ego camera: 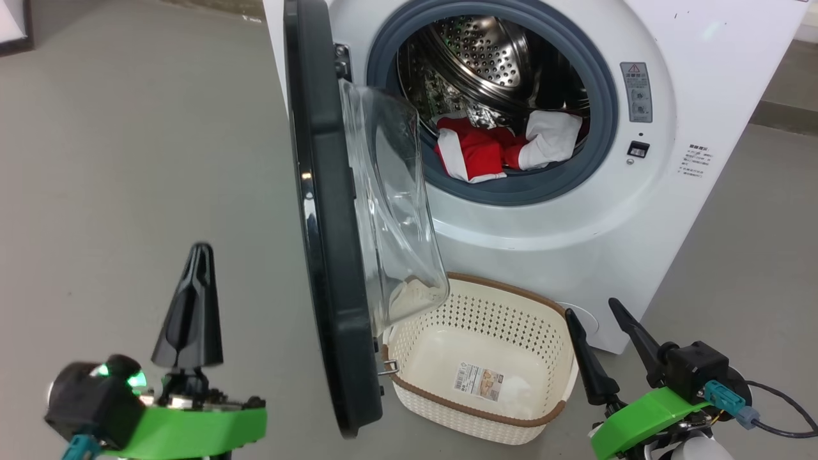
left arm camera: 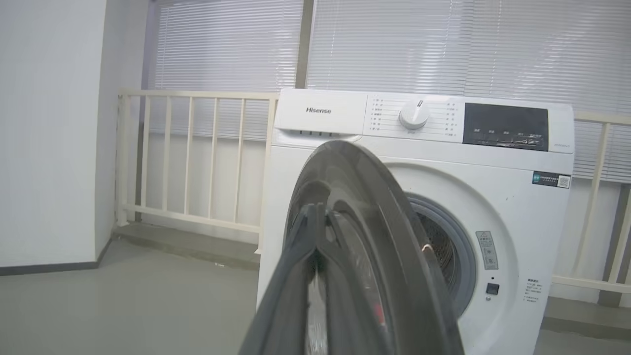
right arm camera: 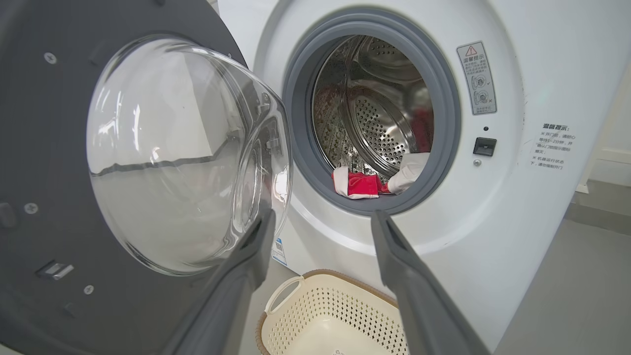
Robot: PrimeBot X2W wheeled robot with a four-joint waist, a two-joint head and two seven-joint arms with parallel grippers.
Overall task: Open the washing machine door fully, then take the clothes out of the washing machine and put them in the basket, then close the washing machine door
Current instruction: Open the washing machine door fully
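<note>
The washing machine stands white, its door swung out about edge-on toward me, glass bowl facing right. Red clothes and a white piece lie at the drum's front lip. Below the door sits the basket, nothing in it but a label. My left gripper is shut on nothing, left of the door's outer face with a gap between. In its wrist view the left gripper points at the black door. My right gripper is open beside the basket's right end; the right gripper points toward the clothes and the basket.
Open grey floor spreads left of the door. A cream railing and window blinds stand behind the machine, with a white wall at the left. A dark cable trails from my right wrist.
</note>
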